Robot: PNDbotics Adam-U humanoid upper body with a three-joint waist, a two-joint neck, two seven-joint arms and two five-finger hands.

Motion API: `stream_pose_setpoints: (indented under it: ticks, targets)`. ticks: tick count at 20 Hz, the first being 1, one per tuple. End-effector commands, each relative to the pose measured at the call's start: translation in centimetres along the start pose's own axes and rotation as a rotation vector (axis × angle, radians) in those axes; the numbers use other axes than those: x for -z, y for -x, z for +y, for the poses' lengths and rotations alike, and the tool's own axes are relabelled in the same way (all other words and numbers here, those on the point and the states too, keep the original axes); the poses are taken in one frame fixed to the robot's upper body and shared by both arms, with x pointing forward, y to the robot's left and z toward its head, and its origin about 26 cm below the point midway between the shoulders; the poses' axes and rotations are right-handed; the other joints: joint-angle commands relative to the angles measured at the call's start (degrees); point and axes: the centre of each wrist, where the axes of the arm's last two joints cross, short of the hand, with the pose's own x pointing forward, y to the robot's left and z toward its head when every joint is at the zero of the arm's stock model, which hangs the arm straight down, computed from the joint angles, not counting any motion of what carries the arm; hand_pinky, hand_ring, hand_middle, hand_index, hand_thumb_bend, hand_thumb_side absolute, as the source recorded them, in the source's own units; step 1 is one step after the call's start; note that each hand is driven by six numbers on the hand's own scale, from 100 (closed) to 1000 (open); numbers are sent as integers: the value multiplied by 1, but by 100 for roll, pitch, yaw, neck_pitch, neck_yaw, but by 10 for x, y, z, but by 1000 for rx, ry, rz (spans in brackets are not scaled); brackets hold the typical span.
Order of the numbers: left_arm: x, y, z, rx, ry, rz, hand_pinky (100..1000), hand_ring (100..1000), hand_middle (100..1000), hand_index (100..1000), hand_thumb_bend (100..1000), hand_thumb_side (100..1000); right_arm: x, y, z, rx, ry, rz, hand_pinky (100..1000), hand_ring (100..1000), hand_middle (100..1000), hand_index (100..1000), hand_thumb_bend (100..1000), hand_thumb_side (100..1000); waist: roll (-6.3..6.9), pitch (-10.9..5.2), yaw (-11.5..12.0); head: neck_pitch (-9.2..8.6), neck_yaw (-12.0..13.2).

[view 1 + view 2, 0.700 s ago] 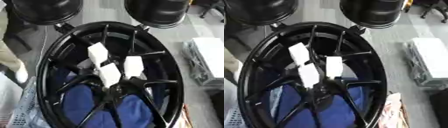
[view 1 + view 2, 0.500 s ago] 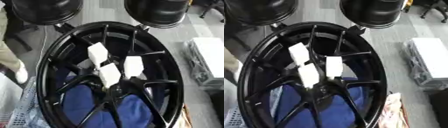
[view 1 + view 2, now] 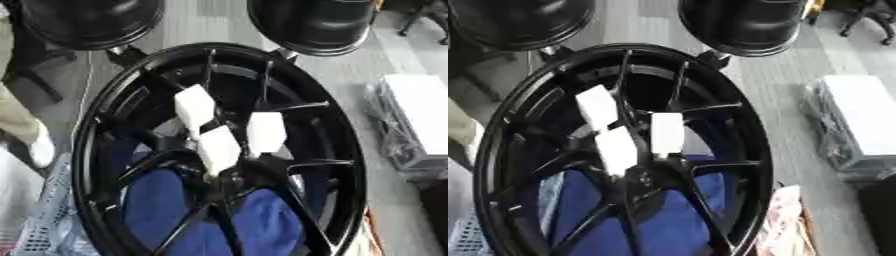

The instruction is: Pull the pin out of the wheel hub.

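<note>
Wheel hub (image 3: 219,150) bottom cut off

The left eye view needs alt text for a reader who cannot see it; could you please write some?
A large black spoked wheel fills the view, with three white blocks clustered at its hub and blue cloth showing behind the lower spokes. Two black dome-shaped objects sit beyond its top edge; neither robot hand is visible.

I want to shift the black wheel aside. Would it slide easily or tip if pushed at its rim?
The wheel looks like rigid metal with thick spokes, so probably heavy and stiff, not flexing. It seems to lie over blue cloth, which might drag or bunch rather than let it slide freely. Lying broad and flat, it seems unlikely to tip. The white blocks near the hub might shift.
</note>
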Motion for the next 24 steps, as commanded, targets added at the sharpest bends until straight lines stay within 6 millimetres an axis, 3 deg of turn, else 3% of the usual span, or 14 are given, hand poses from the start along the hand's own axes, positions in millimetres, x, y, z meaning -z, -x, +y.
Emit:
stream_pose_setpoints:
  ticks: [1, 10, 13, 24]
  targets:
    - [4, -8, 2, 22, 20, -28, 768, 734, 780, 739, 289, 798, -1, -5, -12, -28, -30, -67, 871, 839, 780, 848, 105, 377, 15, -152, -2, 3, -20]
    - [3, -9, 0, 23, 41, -20, 768, 734, 780, 738, 285, 803, 14, -22, -15, -74, -112, -278, 875, 842, 792, 850, 150, 387, -32, -151, 8, -40, -26]
    - [3, -8, -1, 23, 47, -18, 768, 734, 780, 738, 282, 806, 19, -28, -15, -116, -123, -349, 883, 847, 804, 855, 205, 366, -34, -144, 9, -48, -27]
    - [2, -8, -2, 19, 60, -6, 768, 739, 779, 738, 276, 813, 31, -43, -11, -140, -135, -539, 878, 844, 799, 854, 187, 382, -8, -118, -35, -76, -25]
